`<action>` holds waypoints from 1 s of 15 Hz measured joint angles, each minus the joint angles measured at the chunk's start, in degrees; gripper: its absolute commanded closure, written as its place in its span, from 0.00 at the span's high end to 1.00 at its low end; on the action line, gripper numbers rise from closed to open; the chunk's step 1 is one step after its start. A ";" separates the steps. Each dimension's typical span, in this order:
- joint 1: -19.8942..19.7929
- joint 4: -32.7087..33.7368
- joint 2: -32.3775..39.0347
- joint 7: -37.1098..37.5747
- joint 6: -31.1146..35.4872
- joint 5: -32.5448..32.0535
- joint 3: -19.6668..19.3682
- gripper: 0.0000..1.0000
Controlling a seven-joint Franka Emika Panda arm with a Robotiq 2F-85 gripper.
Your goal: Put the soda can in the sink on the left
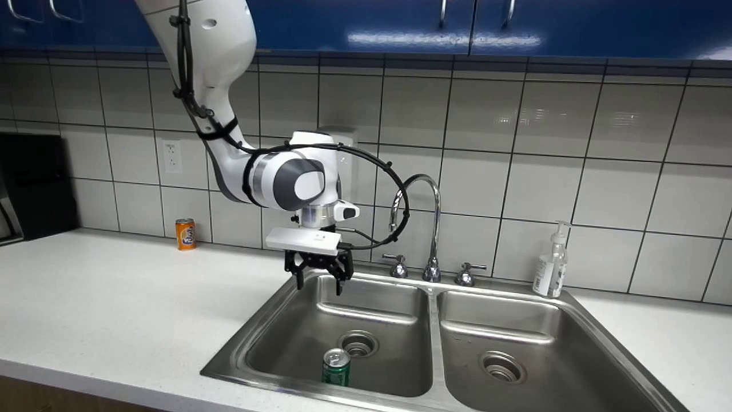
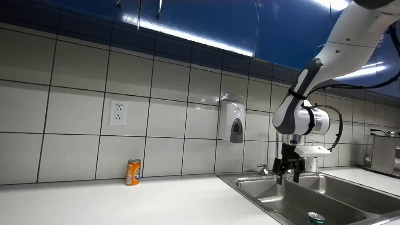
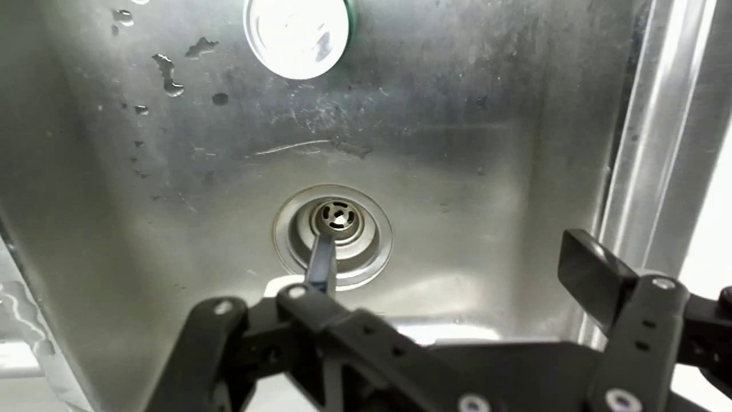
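Note:
A green soda can [image 1: 336, 369] stands upright in the left basin [image 1: 286, 343] of the double sink, near its front wall. Only its top shows in an exterior view [image 2: 315, 217], and its bright lid shows at the top of the wrist view [image 3: 297, 34]. An orange soda can [image 1: 185, 234] stands upright on the counter against the tiled wall; it also shows in an exterior view [image 2: 133, 172]. My gripper [image 1: 319, 284] is open and empty, pointing down above the back of the left basin, apart from both cans. Its spread fingers show in the wrist view [image 3: 452, 257].
A chrome faucet [image 1: 436, 229] with two handles stands behind the sink, close to the gripper. The right basin [image 1: 514, 320] lies past the divider. A soap bottle [image 1: 552, 263] stands at the sink's back right corner. A wall dispenser [image 2: 232, 122] and blue cabinets [image 1: 366, 26] are above.

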 measured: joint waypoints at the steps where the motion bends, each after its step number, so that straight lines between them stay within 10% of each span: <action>1: 0.95 -0.57 -1.03 1.20 -0.52 -0.51 -0.16 1.00; 15: 10.23 -10.72 -18.71 12.03 -18.27 -4.95 -0.66 1.00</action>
